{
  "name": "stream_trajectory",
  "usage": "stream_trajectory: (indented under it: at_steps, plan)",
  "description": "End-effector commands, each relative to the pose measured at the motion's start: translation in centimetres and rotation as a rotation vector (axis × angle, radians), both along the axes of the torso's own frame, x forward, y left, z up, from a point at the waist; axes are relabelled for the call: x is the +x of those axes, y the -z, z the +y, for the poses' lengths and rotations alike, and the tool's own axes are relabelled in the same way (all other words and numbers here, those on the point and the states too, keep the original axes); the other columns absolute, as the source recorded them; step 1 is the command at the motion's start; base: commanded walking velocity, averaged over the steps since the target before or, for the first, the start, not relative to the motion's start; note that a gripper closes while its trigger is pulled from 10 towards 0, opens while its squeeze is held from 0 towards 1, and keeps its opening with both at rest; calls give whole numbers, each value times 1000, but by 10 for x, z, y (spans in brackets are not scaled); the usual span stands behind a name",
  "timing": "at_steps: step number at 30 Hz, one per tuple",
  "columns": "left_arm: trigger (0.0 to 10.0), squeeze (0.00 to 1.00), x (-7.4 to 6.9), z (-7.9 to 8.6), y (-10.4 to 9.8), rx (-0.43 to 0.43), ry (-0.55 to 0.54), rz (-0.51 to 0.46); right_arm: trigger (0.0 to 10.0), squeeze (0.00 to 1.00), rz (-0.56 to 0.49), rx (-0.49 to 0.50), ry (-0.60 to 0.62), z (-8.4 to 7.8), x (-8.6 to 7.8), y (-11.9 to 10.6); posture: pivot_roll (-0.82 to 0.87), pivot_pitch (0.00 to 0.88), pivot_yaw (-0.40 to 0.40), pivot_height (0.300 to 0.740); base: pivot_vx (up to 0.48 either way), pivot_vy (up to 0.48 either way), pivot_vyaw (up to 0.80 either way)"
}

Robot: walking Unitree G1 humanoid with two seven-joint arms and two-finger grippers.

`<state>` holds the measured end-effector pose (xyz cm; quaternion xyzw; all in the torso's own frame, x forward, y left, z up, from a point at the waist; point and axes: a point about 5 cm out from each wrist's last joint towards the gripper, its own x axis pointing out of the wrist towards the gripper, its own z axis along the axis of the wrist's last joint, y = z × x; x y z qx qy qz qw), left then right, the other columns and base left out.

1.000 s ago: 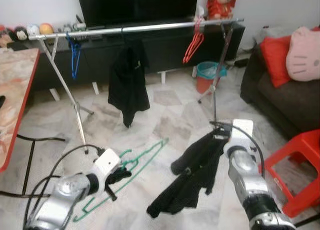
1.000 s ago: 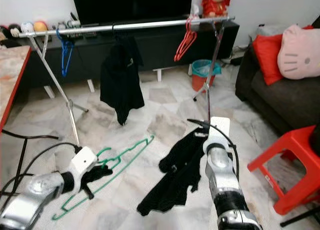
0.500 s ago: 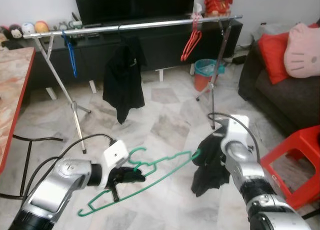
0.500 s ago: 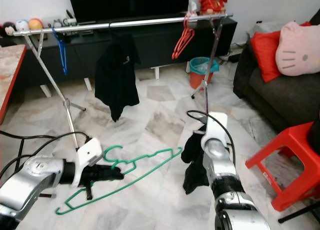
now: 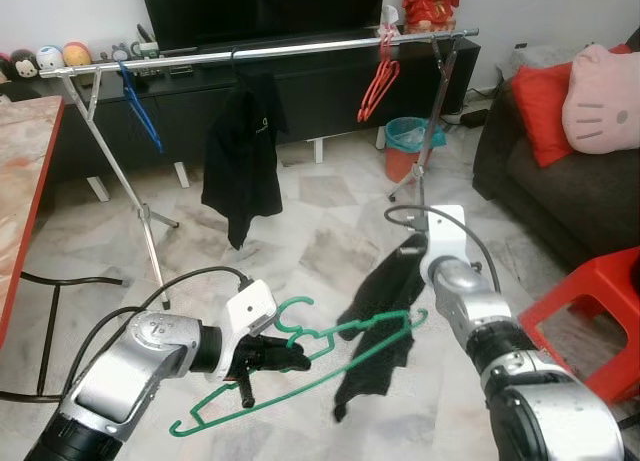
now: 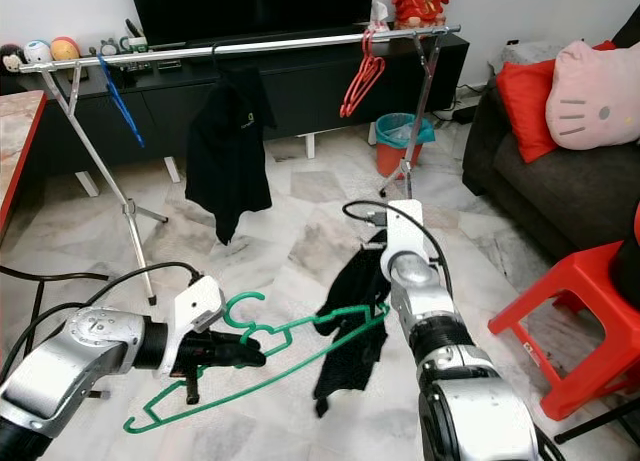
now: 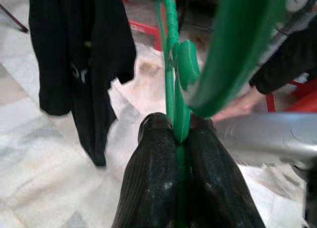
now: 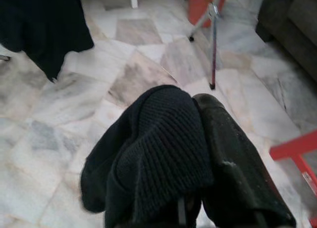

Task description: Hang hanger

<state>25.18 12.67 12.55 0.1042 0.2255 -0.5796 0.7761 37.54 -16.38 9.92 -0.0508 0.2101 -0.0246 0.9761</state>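
Note:
A green hanger (image 5: 300, 361) is raised off the marble floor, and my left gripper (image 5: 285, 356) is shut on it just below its hook. The left wrist view has the green hanger (image 7: 174, 114) pinched between my two black fingers (image 7: 153, 183). My right gripper (image 5: 412, 249) is shut on a black knit garment (image 5: 375, 321), which hangs down from it behind the hanger's far end. In the right wrist view the black garment (image 8: 158, 144) bunches over the fingers (image 8: 233, 168). The silver clothes rail (image 5: 270, 53) stands ahead.
On the rail hang a blue hanger (image 5: 140, 106), a black top (image 5: 243, 146) and red hangers (image 5: 378, 86). A TV cabinet (image 5: 300, 91) stands behind it, with a bin (image 5: 408, 146) nearby. A dark sofa (image 5: 560, 181) with cushions and a red stool (image 5: 590, 301) stand at the right, a red-edged table (image 5: 25, 181) at the left.
The left arm has lifted: the green hanger came up off the floor, and the black garment now hangs behind the hanger's right end. The camera has shifted slightly.

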Motion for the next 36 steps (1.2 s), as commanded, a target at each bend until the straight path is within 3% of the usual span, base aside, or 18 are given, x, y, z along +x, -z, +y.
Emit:
stream_trajectory:
  at_steps: [1,4,10,21,32,36]
  plan:
    - [10000,0,7,0,-5,40,-37,-41,10000,0,-29,-5,-35,7,6,-11,37,0,4,740,0,0,0]
    - [10000,0,18,0,-2,79,-123,-70,10000,0,-20,0,-53,10,6,-10,39,0,5,740,0,0,0]
    - [10000,0,22,-5,2,104,-155,-76,10000,0,-4,11,-66,14,5,-7,38,0,4,740,0,0,0]
    - [10000,0,39,-4,17,223,-319,-83,10000,0,-3,32,-127,24,6,-9,40,0,5,740,0,0,0]
    - [10000,0,34,-12,8,152,-259,-74,10000,0,47,6,-130,18,-2,8,47,0,0,740,0,0,0]
    - [10000,0,23,-8,13,192,-185,-37,10000,0,39,12,-70,11,-1,6,52,0,-3,740,0,0,0]
